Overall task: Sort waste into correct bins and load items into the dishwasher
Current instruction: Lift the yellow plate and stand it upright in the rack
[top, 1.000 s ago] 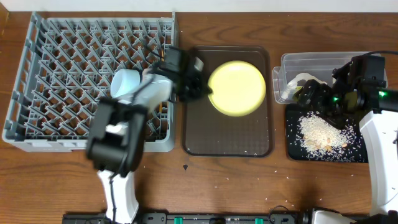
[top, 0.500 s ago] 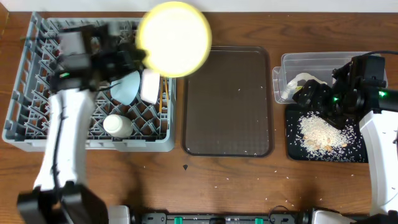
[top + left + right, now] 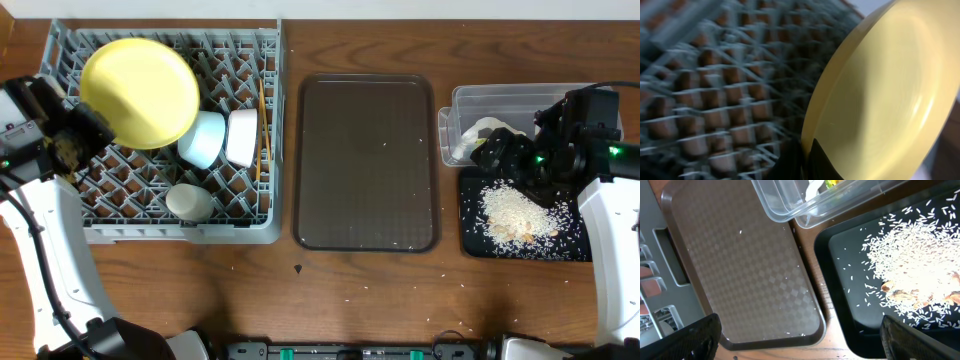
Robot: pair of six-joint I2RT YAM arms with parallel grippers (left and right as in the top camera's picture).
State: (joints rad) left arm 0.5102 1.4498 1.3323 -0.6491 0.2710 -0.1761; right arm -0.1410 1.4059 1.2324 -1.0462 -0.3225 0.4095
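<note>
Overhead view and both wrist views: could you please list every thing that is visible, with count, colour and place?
table: 1, brown wood, under everything
dish rack: 1, grey, left
plate: 1, yellow, held over the rack's far left part
light blue bowl: 1, light blue, middle of rack
white bowl: 1, white, right of the blue one
cup: 1, cream, rack's near side
chopsticks: count unclear, wooden, rack's right side
serving tray: 1, dark brown, centre
tub: 1, clear, far right
paper: 1, white, in tub
black tray: 1, black, near right
rice grains: many, whitish, on black tray
left gripper: 1, black, shut on plate
right gripper: 1, black, open above black tray
</note>
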